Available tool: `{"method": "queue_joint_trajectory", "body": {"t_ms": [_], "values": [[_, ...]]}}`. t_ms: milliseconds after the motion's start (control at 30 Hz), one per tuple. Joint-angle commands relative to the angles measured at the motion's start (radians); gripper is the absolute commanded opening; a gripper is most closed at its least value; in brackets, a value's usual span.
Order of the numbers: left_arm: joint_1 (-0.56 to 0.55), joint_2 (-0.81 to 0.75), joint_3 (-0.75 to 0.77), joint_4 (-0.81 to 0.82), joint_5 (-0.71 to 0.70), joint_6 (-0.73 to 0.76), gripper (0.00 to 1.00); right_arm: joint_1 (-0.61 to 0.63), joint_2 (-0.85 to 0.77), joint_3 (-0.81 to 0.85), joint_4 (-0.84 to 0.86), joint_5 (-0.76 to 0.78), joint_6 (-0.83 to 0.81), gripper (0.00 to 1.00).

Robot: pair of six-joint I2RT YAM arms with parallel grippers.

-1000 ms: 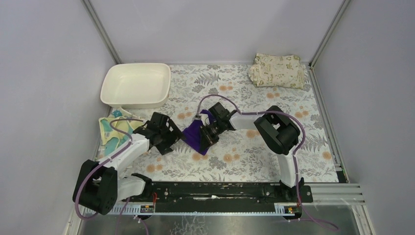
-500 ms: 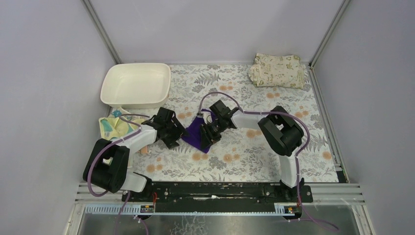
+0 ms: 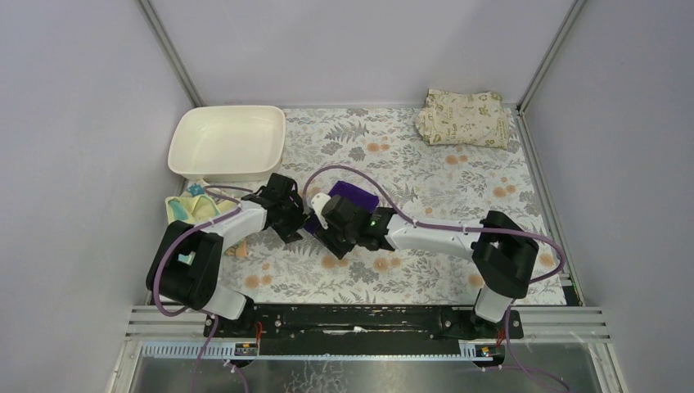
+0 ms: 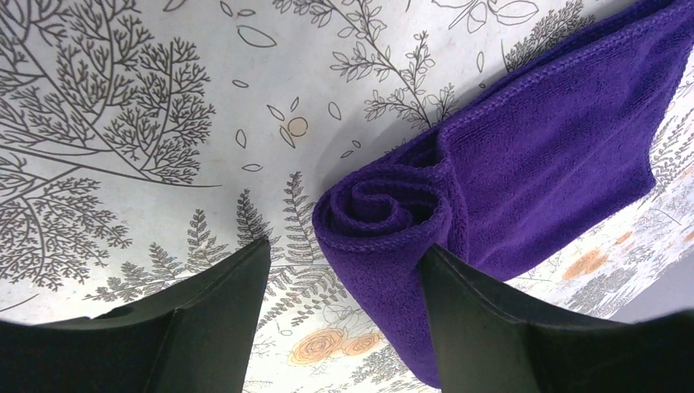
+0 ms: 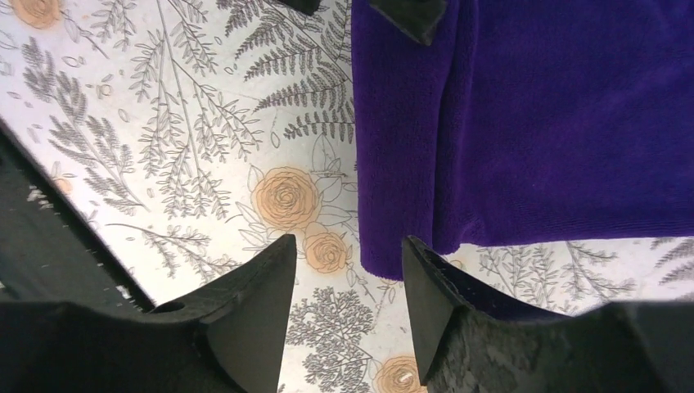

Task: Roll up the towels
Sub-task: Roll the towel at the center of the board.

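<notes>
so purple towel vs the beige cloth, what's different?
The purple towel is plain; the beige cloth is leaf-printed. The purple towel is partly rolled, one end coiled; the beige cloth is folded. The purple towel lies mid-table, the beige cloth in the far right corner. Both rest on the table.

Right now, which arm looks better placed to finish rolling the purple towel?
Probably left: the left gripper straddles the coiled end of the purple towel. The right gripper only reaches one corner.

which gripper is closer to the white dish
Left. The left gripper sits at the rolled end of the purple towel, just off the near right corner of the white dish. The right gripper is farther right, toward the bases.
</notes>
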Motion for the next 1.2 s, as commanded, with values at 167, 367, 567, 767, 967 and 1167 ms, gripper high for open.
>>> {"method": "queue_joint_trajectory", "body": {"t_ms": [167, 367, 567, 767, 967, 1167], "values": [[-0.004, 0.081, -0.011, -0.041, -0.093, 0.006, 0.67, 0.065, 0.046, -0.004, 0.069, 0.222, -0.111, 0.57], [-0.005, 0.084, -0.004, -0.052, -0.102, 0.009, 0.68, 0.065, 0.113, -0.018, 0.096, 0.222, -0.136, 0.57], [-0.005, 0.097, 0.005, -0.053, -0.096, 0.010, 0.69, 0.065, 0.165, -0.033, 0.115, 0.213, -0.168, 0.55], [-0.005, 0.065, 0.003, -0.063, -0.097, 0.011, 0.71, 0.047, 0.187, -0.027, 0.100, 0.068, -0.184, 0.34], [-0.005, -0.063, -0.022, -0.089, -0.119, 0.019, 0.75, -0.056, 0.182, -0.013, 0.094, -0.292, -0.118, 0.17], [-0.001, -0.224, -0.041, -0.165, -0.164, 0.028, 0.88, -0.191, 0.222, 0.003, 0.127, -0.647, 0.005, 0.17]]}}
